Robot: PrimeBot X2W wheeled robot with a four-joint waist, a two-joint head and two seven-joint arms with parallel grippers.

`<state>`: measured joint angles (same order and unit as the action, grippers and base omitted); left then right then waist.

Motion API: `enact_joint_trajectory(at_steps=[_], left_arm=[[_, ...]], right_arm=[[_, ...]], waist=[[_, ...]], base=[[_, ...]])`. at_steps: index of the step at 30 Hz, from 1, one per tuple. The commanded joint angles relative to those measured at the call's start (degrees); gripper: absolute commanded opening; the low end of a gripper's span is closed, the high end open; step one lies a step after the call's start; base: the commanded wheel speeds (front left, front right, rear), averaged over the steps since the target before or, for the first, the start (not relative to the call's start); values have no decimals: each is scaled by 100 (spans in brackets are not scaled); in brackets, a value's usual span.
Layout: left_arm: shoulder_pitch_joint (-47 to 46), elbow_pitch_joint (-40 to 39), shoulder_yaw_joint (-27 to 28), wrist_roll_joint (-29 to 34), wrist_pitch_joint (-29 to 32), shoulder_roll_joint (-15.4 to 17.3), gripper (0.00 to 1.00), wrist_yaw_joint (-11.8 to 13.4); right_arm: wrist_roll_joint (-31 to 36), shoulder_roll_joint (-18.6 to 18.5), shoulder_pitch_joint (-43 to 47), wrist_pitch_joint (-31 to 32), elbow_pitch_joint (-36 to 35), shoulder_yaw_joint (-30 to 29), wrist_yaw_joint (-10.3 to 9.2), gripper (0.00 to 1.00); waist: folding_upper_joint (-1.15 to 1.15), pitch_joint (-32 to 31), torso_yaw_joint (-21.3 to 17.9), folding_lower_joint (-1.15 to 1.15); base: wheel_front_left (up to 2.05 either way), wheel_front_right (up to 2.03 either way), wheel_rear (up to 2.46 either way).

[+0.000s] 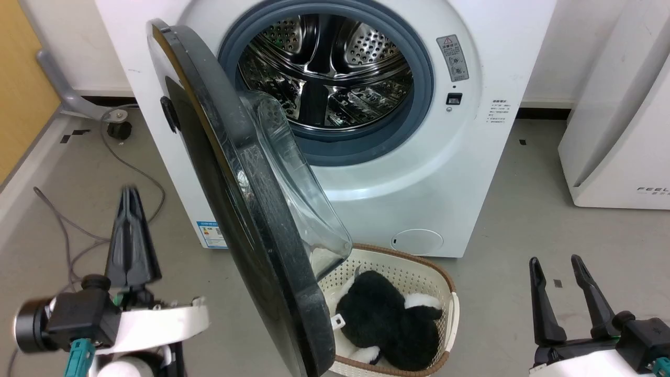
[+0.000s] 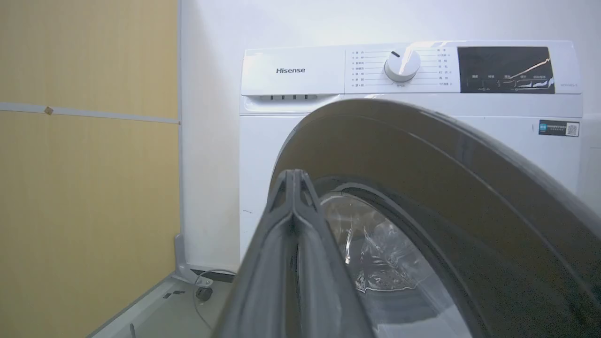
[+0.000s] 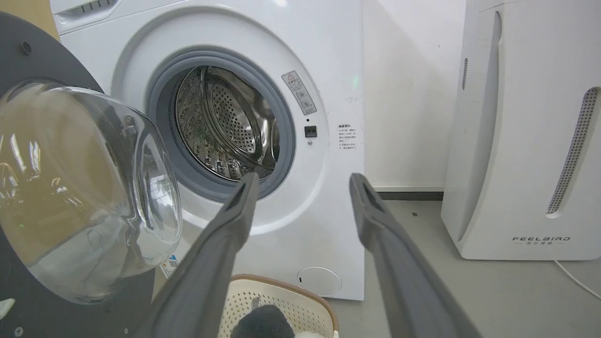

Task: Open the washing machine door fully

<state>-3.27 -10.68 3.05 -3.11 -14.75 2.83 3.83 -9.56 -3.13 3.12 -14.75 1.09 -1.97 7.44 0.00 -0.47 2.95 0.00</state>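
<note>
Door position: the washing machine door (image 1: 241, 209) stands partly open, swung out from the left side of the washing machine (image 1: 419, 199) and nearly edge-on in the head view. Its clear glass bowl faces the steel drum (image 1: 324, 68).

Left gripper (image 1: 130, 192): jaws pressed together, holding nothing. The door lies to the right of these jaws, with a strip of floor showing between them in the head view. In the left wrist view the glossy outer face of the door rises just right of the closed tips (contact cannot be judged there).

Right gripper (image 1: 555, 260): jaws spread wide, empty. The door lies well to the left of these jaws. In the right wrist view the drum opening sits beyond the left finger. A cream perforated basket (image 1: 446, 293) holding a black-and-white plush item (image 1: 387, 314) sits on the floor below and left of these jaws, beneath the door's lower edge.
</note>
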Motion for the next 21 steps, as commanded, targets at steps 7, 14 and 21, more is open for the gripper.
enact_joint_trajectory(at_steps=[7,14,21], left_arm=[[-239,-952,-643,112,-25,5,0,-165],[-333,-1309,-1316,286,-25,5,0,-339],[-157,-1489,-2008,378,-25,5,0,-429]], right_arm=[[-33,24,125,-25,-45,-24,5,100],[-26,25,104,-25,-47,-15,5,100],[-53,25,123,-25,-24,-12,5,100]], waist=[[0,7,23,0],[0,30,54,0],[0,18,101,0]], base=[[0,0,0],[0,0,0],[0,0,0]])
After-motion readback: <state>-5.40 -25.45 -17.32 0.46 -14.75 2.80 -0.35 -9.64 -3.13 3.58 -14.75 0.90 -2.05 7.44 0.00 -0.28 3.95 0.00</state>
